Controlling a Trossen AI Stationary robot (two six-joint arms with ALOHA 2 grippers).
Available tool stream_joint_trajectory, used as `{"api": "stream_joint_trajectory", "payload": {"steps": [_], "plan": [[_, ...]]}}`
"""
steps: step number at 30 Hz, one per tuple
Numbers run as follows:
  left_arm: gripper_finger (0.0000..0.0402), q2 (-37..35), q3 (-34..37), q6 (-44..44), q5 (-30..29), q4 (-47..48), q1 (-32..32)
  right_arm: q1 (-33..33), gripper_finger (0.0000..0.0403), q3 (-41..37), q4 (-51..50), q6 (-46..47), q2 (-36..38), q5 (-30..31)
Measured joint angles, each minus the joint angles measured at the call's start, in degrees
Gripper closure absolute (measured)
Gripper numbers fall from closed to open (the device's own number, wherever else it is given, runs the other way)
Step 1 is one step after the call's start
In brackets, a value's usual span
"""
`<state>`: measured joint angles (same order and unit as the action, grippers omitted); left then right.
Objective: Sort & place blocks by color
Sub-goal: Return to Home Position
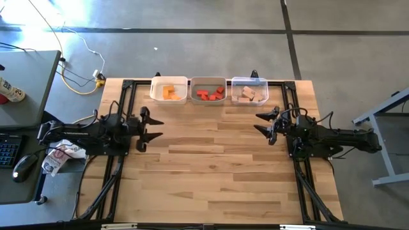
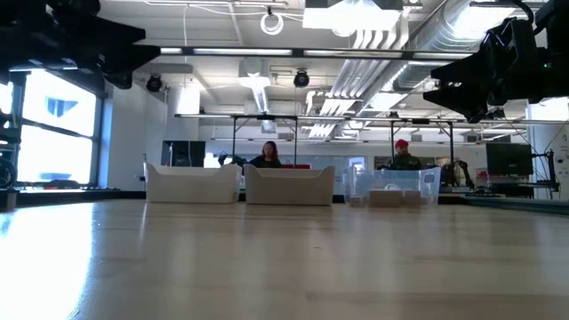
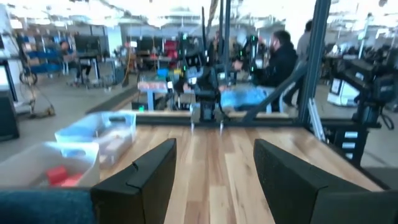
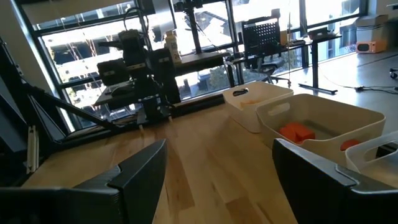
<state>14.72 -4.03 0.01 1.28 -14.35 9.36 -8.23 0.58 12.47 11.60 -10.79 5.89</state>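
Jaws open and empty: left gripper (image 1: 152,128) and right gripper (image 1: 261,123) flank the middle bin (image 1: 208,79), well apart from it. The blocks (image 1: 209,94) look light and rigid; pinch opposite flat faces.

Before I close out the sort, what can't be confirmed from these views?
- Low view: opaque walls of the white bin and gray bin hide their contents.
- High view: orange blocks, red blocks and pale blocks overlap, too small to count.
- Right wrist view: transparent bin cut off by the frame edge.
- The left gripper and right gripper, open at the table's sides, hide nothing.
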Motion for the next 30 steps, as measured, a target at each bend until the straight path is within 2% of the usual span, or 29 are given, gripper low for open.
{"api": "stream_joint_trajectory", "payload": {"steps": [6, 14, 21, 30], "plan": [[0.02, -5.51, 0.02, 0.61, 0.42, 1.87, 0.01, 0.0, 0.0126, 0.0, -0.17, -0.04, 0.0, -0.04], [0.02, -11.62, 0.02, -1.32, 7.56, 3.03, 0.01, 0.0, 0.0126, 0.0, -0.22, -0.04, 0.0, -0.04], [0.02, -12.14, 0.02, -7.23, 9.66, 4.76, 0.01, 0.0, 0.0126, 0.0, -0.22, -0.05, 0.0, -0.04], [0.02, -12.0, 0.02, -7.37, 9.66, 4.74, 0.01, 0.0, 0.0126, 0.0, -0.39, -0.07, -0.02, -0.04]]}}
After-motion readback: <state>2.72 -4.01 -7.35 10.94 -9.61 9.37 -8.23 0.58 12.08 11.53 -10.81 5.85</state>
